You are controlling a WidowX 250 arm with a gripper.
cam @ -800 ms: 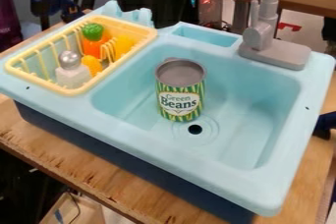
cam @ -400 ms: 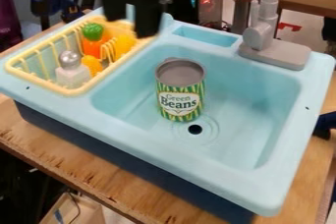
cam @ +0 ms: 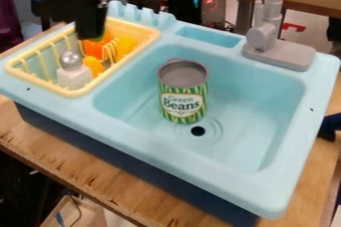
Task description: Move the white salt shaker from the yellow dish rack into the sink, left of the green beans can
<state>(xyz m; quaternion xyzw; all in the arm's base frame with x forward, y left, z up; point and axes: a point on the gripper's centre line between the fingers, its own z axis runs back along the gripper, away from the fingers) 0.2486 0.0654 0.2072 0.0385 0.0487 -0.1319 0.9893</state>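
Gripper (cam: pixel 73 28), grip state cannot be told, at yellow basket's (cam: pixel 75 93) far edge; step judged positioning by orange toy (cam: pixel 94 49), next move needing rim clearance.

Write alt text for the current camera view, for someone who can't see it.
Black robot gripper above the back of a yellow rack holding orange and yellow toy food and a silver-topped shaker. To the rack's right in the picture, a striped can stands upright in a light-blue toy sink, beside the drain.
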